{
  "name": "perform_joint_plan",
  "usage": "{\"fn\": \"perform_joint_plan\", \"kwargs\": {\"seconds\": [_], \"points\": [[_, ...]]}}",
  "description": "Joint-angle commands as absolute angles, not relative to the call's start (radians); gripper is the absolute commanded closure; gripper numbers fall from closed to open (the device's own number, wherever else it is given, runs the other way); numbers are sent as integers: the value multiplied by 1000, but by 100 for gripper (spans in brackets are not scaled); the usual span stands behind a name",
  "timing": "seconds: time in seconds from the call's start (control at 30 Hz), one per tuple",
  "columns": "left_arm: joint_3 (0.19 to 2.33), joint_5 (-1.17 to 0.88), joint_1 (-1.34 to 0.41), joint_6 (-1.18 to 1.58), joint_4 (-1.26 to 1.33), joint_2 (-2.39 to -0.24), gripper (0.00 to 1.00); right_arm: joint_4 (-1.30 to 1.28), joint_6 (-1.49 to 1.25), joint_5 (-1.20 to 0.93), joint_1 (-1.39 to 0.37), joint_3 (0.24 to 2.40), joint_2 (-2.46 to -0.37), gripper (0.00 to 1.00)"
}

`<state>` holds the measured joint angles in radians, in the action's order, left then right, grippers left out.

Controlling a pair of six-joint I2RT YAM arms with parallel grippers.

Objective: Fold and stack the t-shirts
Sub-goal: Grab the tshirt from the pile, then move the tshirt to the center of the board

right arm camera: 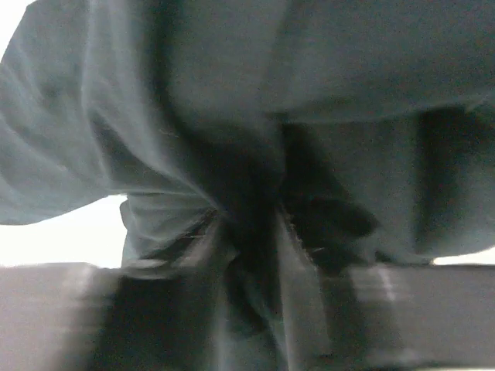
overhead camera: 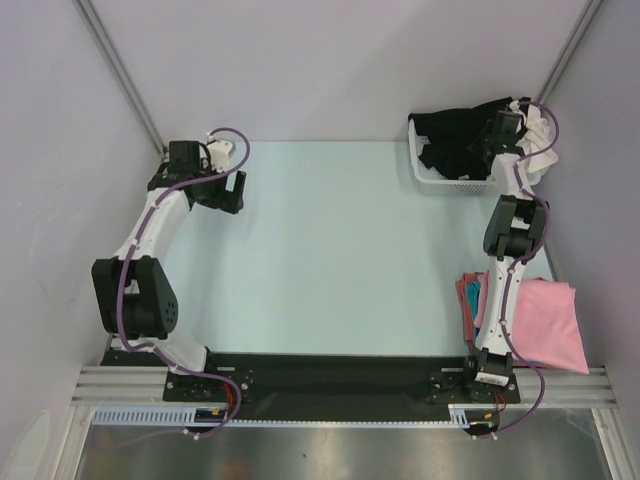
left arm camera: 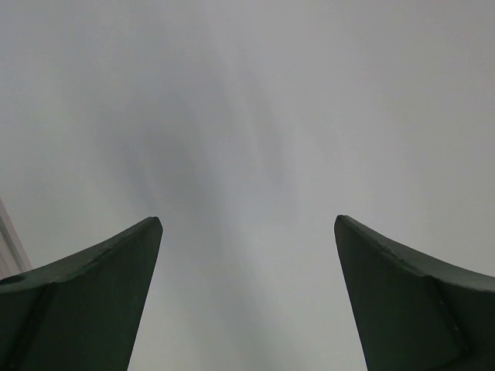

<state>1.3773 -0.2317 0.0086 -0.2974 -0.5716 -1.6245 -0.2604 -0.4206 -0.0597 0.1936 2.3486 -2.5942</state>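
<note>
A basket sat at the table's far right corner
In it lay heaped t-shirts; folded t-shirts lay at the near right edge

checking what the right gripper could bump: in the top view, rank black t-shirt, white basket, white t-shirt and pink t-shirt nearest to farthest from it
1. black t-shirt: in the basket, bunched at the right gripper.
2. white mesh basket around it and white t-shirt over its right rim: too close to call.
3. pink t-shirt: near right edge, beside the arm's base.
</note>
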Motion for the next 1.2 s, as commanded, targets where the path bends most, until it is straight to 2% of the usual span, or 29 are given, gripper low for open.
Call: {"fn": "perform_joint_plan", "kwargs": {"seconds": [0.0,0.07,0.43,0.57,0.63,0.8,0.97,1.17], "points": [[1420,-236,8,-322,-598,-1623,0,-232,-407,-44,172,2411,-2571,80],[1427,-238,8,-327,-604,-1621,0,-238,-396,-26,167,2382,-2524,100],[1445,-285,8,-344,-641,-1556,0,-206,-292,-80,115,2298,-2080,100],[1427,-290,8,-353,-644,-1513,0,-161,-162,-100,3,2298,-1925,100],[1413,-285,11,-354,-640,-1496,0,-147,-124,-127,-109,2296,-1852,100],[1402,-291,74,-351,-640,-1439,0,-92,-135,-287,-306,2286,-1740,100],[1399,-302,135,-350,-641,-1402,0,72,-247,-408,-420,2165,-1648,100],[1385,-261,156,-368,-646,-1378,0,224,-414,-353,-437,1869,-1557,100]]}}
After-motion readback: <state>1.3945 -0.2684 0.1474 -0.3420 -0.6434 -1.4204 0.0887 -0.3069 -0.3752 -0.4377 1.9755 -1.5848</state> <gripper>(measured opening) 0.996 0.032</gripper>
